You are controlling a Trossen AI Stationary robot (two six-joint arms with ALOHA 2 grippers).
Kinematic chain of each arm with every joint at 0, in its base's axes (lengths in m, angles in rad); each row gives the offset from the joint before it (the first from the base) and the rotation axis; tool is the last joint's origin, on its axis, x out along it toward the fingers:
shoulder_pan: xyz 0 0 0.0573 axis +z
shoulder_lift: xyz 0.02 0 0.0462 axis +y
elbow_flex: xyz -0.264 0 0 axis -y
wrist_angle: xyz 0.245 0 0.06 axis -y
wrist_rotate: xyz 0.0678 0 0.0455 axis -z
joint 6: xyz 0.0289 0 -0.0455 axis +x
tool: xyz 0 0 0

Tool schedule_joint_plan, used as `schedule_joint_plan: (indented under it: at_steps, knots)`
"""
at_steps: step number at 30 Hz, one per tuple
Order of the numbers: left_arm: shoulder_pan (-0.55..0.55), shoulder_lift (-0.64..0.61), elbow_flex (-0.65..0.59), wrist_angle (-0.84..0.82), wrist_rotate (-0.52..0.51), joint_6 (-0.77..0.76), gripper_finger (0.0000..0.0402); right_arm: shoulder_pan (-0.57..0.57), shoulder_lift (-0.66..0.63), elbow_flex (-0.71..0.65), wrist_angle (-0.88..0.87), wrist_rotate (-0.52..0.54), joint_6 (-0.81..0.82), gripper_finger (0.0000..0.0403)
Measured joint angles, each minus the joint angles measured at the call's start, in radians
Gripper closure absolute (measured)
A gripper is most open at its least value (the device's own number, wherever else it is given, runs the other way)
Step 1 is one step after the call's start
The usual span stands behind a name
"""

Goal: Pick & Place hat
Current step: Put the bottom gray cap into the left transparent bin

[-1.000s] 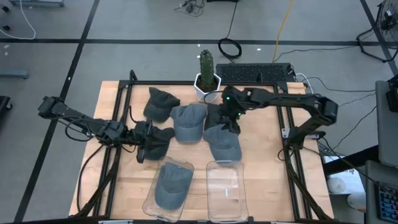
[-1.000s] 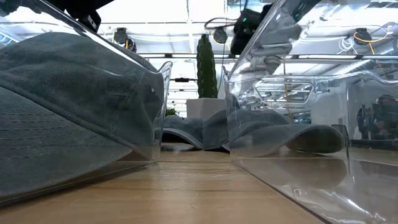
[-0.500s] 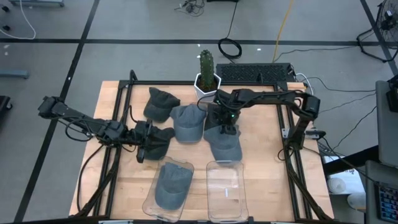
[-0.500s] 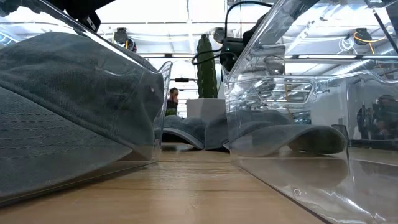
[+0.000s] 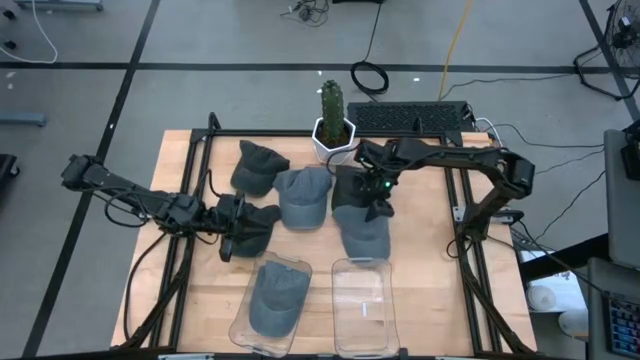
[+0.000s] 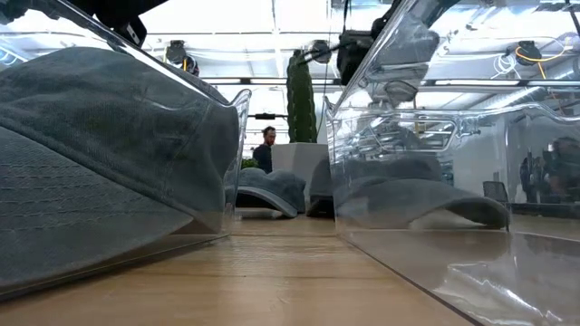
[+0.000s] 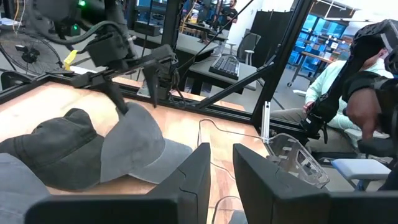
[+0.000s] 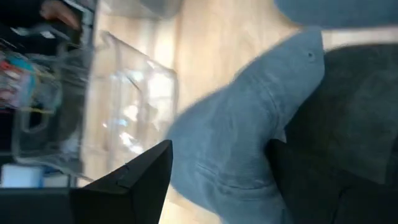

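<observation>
Taking the potted cactus (image 5: 331, 118) at the table's back edge as the landmark: two clear bins sit at the front edge, far from it. The left bin (image 5: 272, 302) already holds one grey hat (image 5: 274, 298); the right bin (image 5: 362, 306) looks empty — so, as far as can be judged, one placement is done and several remain.

The right gripper (image 5: 376, 208) hangs just in front of the cactus and slightly to its right, part open above the grey hat (image 5: 362, 232) that lies between the cactus and the empty bin. The right wrist view shows this hat not yet pinched, still lying on the table. Grasping it for the empty bin seems to be the step in hand.

Four more hats wait: a light grey one (image 5: 304, 195) beside the hat to be grasped, a dark one just behind that hat, another dark one (image 5: 257, 165) to the cactus's left, and another dark one (image 5: 253, 226) under the left gripper (image 5: 232, 228) — whether that pincer is released or gripping cannot be told.
</observation>
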State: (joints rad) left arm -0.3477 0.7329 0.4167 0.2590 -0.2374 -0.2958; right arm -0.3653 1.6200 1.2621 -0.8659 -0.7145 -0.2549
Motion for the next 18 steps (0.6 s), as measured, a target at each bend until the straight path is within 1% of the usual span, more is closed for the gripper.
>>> schedule_joint_plan:
  at_steps: [4,6,9,14,16,18]
  knots:
    - [0.0,0.0,0.0,0.0,0.0,0.0,0.0325,0.014,-0.021,-0.001,-0.027,-0.097,0.013,0.0149]
    - [0.0,0.0,0.0,0.0,0.0,0.0,0.0325,0.023,-0.026,-0.001,-0.043,-0.091,0.015,0.0149]
    - [0.0,0.0,0.0,0.0,0.0,0.0,0.0325,0.038,-0.027,-0.001,-0.041,0.001,0.013,0.0149]
    - [0.0,0.0,0.0,0.0,0.0,0.0,0.0325,0.06,-0.003,-0.001,0.025,0.252,0.003,0.0149]
    - [0.0,0.0,0.0,0.0,0.0,0.0,0.0325,0.06,0.005,-0.002,0.049,0.314,-0.017,0.0149]
    - [0.0,0.0,0.0,0.0,0.0,0.0,0.0325,0.06,0.01,-0.001,0.096,0.35,-0.021,0.0149]
